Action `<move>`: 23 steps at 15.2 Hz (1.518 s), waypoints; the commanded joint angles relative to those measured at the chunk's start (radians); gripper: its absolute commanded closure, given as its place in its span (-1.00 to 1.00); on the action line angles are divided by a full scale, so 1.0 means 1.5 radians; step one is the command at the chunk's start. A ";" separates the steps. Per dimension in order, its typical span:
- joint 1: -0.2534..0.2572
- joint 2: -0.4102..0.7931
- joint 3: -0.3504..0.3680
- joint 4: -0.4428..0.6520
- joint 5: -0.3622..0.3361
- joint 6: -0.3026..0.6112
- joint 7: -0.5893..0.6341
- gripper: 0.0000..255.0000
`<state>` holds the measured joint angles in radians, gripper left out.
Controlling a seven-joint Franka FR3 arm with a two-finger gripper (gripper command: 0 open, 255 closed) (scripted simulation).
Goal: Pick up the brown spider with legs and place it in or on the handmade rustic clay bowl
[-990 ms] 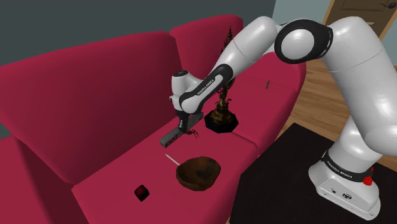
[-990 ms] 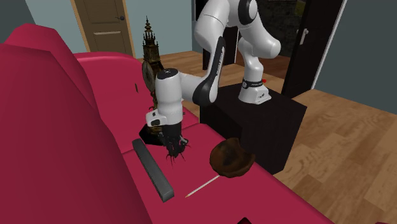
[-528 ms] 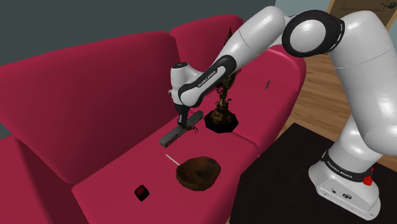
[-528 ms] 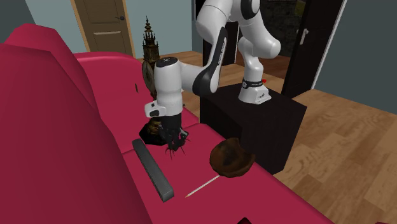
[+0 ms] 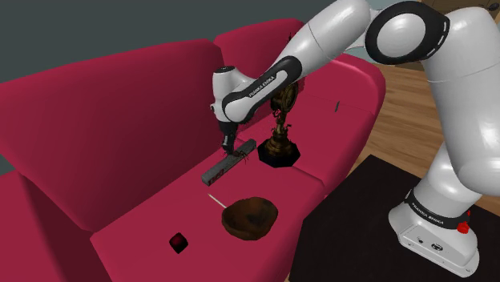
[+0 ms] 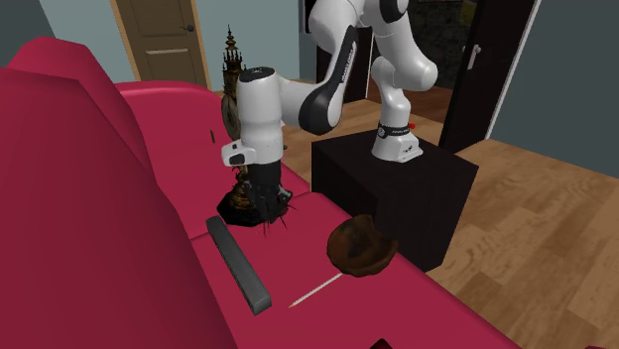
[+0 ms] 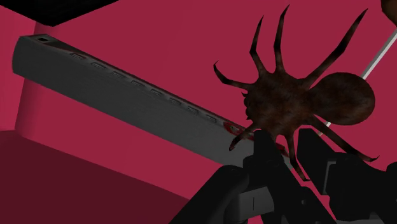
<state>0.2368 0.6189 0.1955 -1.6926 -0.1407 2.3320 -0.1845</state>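
A brown spider (image 7: 299,102) with dark curved legs hangs just above the red sofa seat, and my gripper (image 7: 286,143) is shut on its near side. From the shoulder view the gripper (image 5: 231,151) points down above the grey bar, with the spider's legs (image 5: 243,160) sticking out below it. In the second exterior view the spider (image 6: 272,212) hangs under the gripper (image 6: 263,198), in front of a dark ornament. The rough brown clay bowl (image 5: 250,216) (image 6: 359,246) sits on the seat near the sofa's front edge, apart from the gripper.
A long grey bar (image 5: 228,163) (image 6: 238,263) (image 7: 127,95) lies on the seat beneath the gripper. A thin white stick (image 5: 215,199) (image 6: 317,290) lies between bar and bowl. A dark ornate clock-like ornament (image 5: 280,144) (image 6: 231,79) stands close behind. A small dark cube (image 5: 178,242) rests further along the seat.
The arm has risen and carried the spider up off the seat and back toward the ornament. Bowl, bar and stick have stayed put.
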 commanded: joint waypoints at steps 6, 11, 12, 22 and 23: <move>0.008 -0.060 0.010 -0.054 0.006 -0.006 0.018 1.00; 0.040 -0.134 0.027 -0.168 0.008 0.034 0.075 1.00; 0.047 -0.147 0.031 -0.188 0.009 0.041 0.087 1.00; 0.124 -0.259 0.081 -0.343 0.018 0.085 0.218 1.00; 0.137 -0.273 0.090 -0.360 0.020 0.088 0.240 1.00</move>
<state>0.4283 0.2387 0.3181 -2.2065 -0.1190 2.4661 0.1509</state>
